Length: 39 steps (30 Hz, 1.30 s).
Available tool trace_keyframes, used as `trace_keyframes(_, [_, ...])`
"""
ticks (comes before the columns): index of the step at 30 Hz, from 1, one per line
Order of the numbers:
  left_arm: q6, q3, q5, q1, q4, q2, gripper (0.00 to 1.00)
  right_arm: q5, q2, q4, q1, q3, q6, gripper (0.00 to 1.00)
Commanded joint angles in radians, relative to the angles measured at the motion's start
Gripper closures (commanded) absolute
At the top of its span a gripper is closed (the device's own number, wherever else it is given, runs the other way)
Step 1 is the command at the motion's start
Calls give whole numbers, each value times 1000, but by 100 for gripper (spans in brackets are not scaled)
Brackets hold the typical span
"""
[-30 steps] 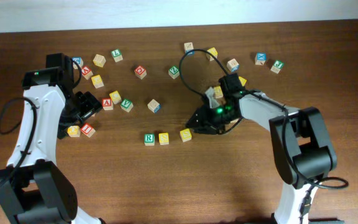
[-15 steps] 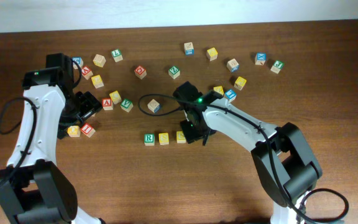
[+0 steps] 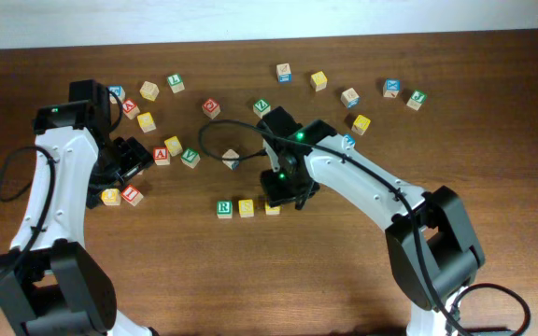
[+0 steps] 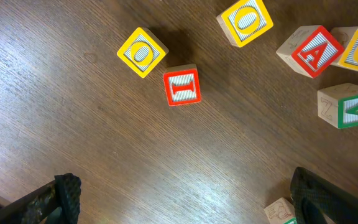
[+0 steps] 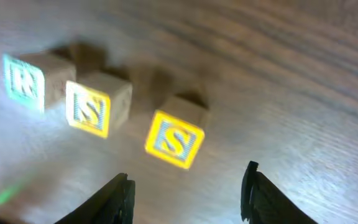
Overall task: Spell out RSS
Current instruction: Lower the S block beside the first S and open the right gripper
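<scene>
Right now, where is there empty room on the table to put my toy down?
The wide bare table in front of the RSS row, between the two arm bases. It's crowded behind the row and at the left, where loose cubes lie scattered.

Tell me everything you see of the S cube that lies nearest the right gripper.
This S cube is a block of pale wood; its top face is yellow with a striped S. It sits on the table, turned askew from the other S cube, a narrow gap between them. The right gripper hangs open above, not touching it.
</scene>
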Motion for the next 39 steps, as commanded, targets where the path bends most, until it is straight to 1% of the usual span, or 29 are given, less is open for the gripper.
trace_keyframes(1, [-3,8,-1,2,-1,-18,1,60,-8,54,33,-40,156,59])
trace_keyframes(5, [-3,8,-1,2,-1,-18,1,69,13,114,53,-41,157,59])
trace_keyframes(10, [-3,8,-1,2,-1,-18,1,156,13,89,56,-42,161,59])
trace_keyframes(11, [-3,8,-1,2,-1,-18,1,178,13,80,52,-42,161,62])
trace_keyframes(13, [-3,8,-1,2,-1,-18,1,170,13,73,35,-42,161,73])
trace_keyframes(15, [-3,8,-1,2,-1,-18,1,138,12,54,-2,-41,160,91])
trace_keyframes(16, [-3,8,-1,2,-1,-18,1,114,12,40,-24,-41,159,94])
trace_keyframes(17, [-3,8,-1,2,-1,-18,1,92,12,31,-40,-41,140,96])
trace_keyframes(19, [-3,8,-1,2,-1,-18,1,74,12,5,-56,-42,99,96])
trace_keyframes(21, [-3,8,-1,2,-1,-18,1,78,12,-8,-53,-58,100,96])
trace_keyframes(26, [-3,8,-1,2,-1,-18,1,60,13,110,-36,-156,134,96])
trace_keyframes(30, [-3,8,-1,2,-1,-18,1,6,13,177,-28,-164,138,96])
trace_keyframes(39, [-3,8,-1,2,-1,-18,1,8,13,193,13,-164,159,96])
